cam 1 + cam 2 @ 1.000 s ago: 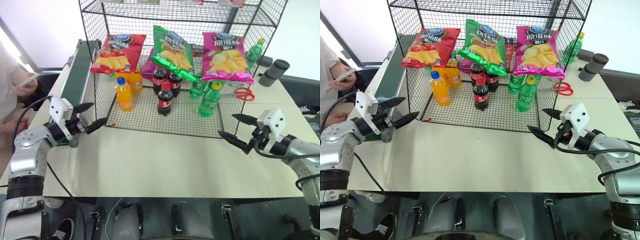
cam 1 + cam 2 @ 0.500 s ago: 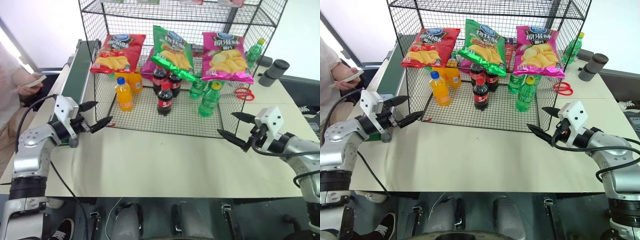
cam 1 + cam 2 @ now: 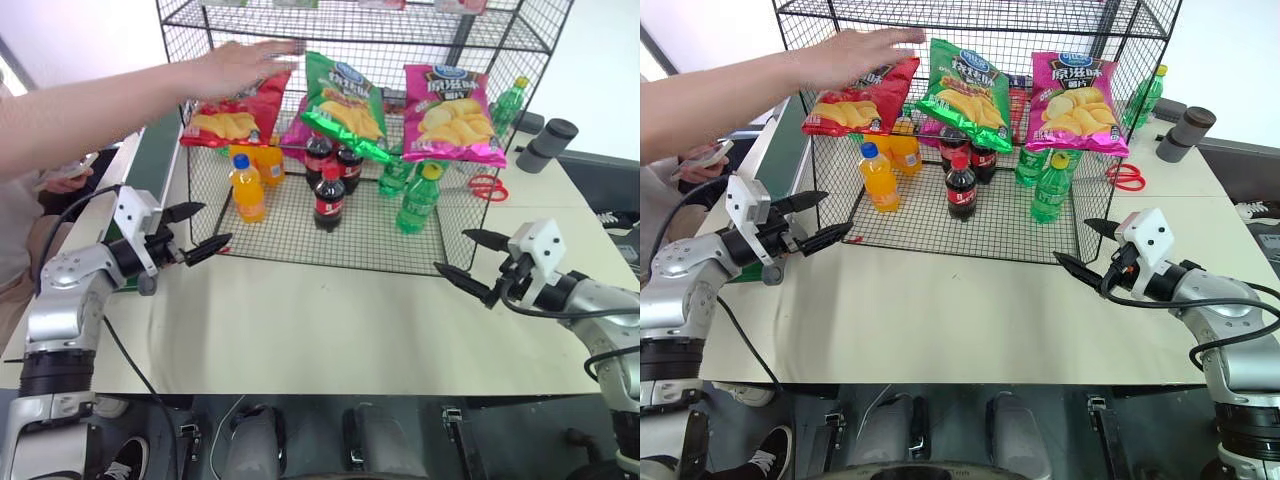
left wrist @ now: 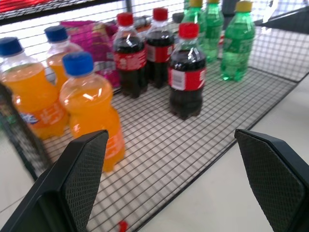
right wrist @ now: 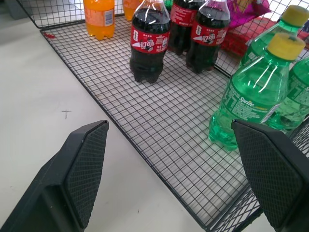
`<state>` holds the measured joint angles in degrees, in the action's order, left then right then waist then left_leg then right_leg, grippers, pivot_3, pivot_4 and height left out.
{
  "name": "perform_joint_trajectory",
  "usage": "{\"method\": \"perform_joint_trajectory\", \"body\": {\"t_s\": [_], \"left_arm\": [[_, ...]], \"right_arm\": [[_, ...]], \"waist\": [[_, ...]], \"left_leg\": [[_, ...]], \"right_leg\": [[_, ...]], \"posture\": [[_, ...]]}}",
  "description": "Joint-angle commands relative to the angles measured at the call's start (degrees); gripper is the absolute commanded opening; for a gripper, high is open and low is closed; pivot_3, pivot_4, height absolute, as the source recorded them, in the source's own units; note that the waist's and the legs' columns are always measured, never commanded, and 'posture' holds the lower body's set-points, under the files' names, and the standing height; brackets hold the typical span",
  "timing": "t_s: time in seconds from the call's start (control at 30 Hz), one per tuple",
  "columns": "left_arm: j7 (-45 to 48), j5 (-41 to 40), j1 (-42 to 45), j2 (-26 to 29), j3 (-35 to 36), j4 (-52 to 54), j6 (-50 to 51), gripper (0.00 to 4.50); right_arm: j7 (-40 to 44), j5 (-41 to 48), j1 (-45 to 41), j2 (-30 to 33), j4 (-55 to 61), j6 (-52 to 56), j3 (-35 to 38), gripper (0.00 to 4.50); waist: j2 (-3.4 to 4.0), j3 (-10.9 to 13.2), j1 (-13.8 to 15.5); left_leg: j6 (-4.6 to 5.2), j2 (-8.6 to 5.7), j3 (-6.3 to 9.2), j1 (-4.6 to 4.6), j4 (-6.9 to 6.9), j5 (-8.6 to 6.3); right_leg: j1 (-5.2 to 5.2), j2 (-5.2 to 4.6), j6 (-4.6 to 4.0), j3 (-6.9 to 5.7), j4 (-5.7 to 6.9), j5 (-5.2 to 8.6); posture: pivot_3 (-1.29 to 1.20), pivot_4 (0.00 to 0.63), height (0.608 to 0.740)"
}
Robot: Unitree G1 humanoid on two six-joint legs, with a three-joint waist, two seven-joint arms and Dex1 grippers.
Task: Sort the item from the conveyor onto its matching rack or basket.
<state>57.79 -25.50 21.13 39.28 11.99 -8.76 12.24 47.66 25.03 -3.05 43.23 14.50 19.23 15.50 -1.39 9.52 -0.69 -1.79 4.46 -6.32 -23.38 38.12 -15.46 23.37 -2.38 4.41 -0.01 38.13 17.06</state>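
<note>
Both pairs of jaws stand wide apart with nothing between them. The left gripper (image 3: 196,228) hovers at the left of the frame over the cream table (image 3: 320,330), its black fingers aimed at the near left corner of the black wire rack (image 3: 330,225). The right gripper (image 3: 465,258) hangs at the lower right, pointing at the rack's near right corner. On the rack's mesh floor stand orange soda bottles (image 4: 91,106), cola bottles (image 4: 186,77) and green soda bottles (image 5: 251,96). Above them, across the upper middle of the frame, three crisp bags lie on a tier: a red crisp bag (image 3: 235,108), the green crisp bag (image 3: 345,105) in the centre, tilted, and a pink crisp bag (image 3: 452,112). A person's hand (image 3: 235,65) reaches in from the upper left, over the red bag. The conveyor (image 3: 155,150) runs along the left edge, beside the rack
</note>
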Motion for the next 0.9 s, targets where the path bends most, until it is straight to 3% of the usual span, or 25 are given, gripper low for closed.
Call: {"method": "perform_joint_trajectory", "body": {"t_s": [0.03,0.67,0.9], "left_arm": [[1.2,-1.5,0.6,0.7,1.0,2.4,0.0,4.5],[-0.2,-1.2,-1.0,1.4,2.0,4.7,0.7,4.5],[2.5,-5.5,-3.1,2.6,3.8,6.5,4.6,4.5]], "right_arm": [[0.5,0.2,0.1,-0.2,1.5,-2.5,1.2,4.24],[2.3,-1.6,-1.5,0.0,-1.5,-4.7,-0.3,4.24],[2.9,-1.9,-3.3,0.1,-2.8,-5.1,-1.8,4.24]], "waist": [[0.0,0.0,0.0],[0.0,0.0,0.0],[0.01,0.0,-0.1]], "left_leg": [[0.0,0.0,0.0,0.0,0.0,0.0],[-0.01,0.0,0.0,0.0,0.01,0.0],[-0.01,0.01,0.0,0.01,0.02,0.01]], "right_leg": [[0.0,0.0,0.0,0.0,0.0,0.0],[0.0,0.0,0.0,0.0,0.01,0.0],[0.0,0.01,0.0,0.01,0.02,0.0]], "posture": [[0.0,0.15,0.74],[0.0,0.15,0.74],[0.0,0.15,0.74]]}}
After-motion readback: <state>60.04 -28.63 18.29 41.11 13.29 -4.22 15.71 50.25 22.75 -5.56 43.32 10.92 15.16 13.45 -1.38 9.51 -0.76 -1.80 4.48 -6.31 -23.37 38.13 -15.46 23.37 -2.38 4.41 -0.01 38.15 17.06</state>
